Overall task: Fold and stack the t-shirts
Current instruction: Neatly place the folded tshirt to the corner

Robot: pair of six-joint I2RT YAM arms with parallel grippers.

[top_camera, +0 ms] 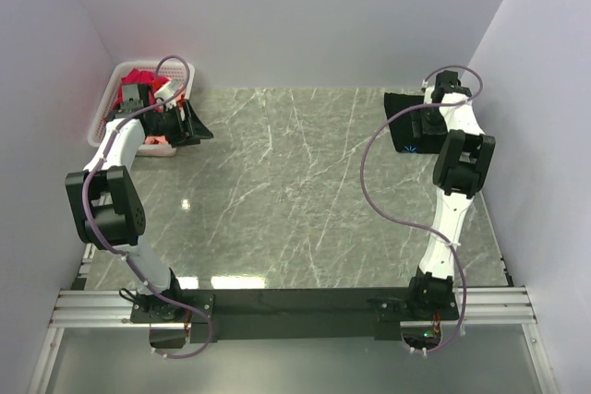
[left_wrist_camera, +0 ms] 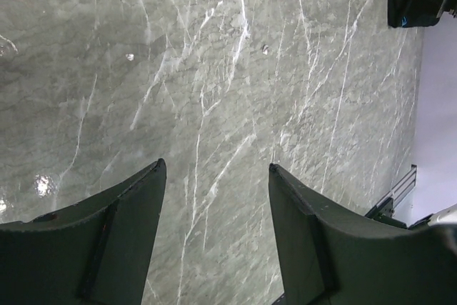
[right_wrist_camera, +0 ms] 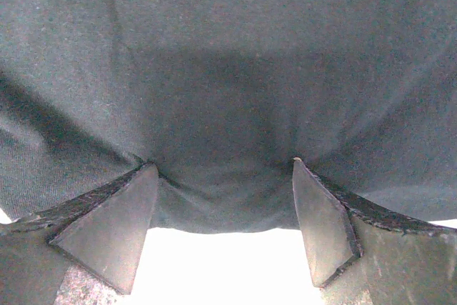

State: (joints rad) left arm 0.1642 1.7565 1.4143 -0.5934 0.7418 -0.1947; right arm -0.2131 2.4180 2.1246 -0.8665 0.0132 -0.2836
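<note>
Overhead, red t-shirt (top_camera: pixel 143 76) in white basket (top_camera: pixel 100 117) at far left, folded black t-shirt (top_camera: pixel 404 126) well right of basket, left wrist, left gripper (left_wrist_camera: pixel 216 165) spread above marble table (left_wrist_camera: pixel 214 69), unreadable blue mark (left_wrist_camera: pixel 405 22) on black t-shirt, right wrist, right gripper (right_wrist_camera: pixel 223 164) spread, fingertips against black cloth.

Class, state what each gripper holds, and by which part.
Nothing: left gripper open over the table; right gripper open, tips touching the black t-shirt, unclamped.

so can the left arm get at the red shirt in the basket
Probably yes: the red shirt lies uncovered in the open basket, right beside the left arm, whose fingers are open and empty. They face out over the table, though, so the wrist would have to turn back.
</note>
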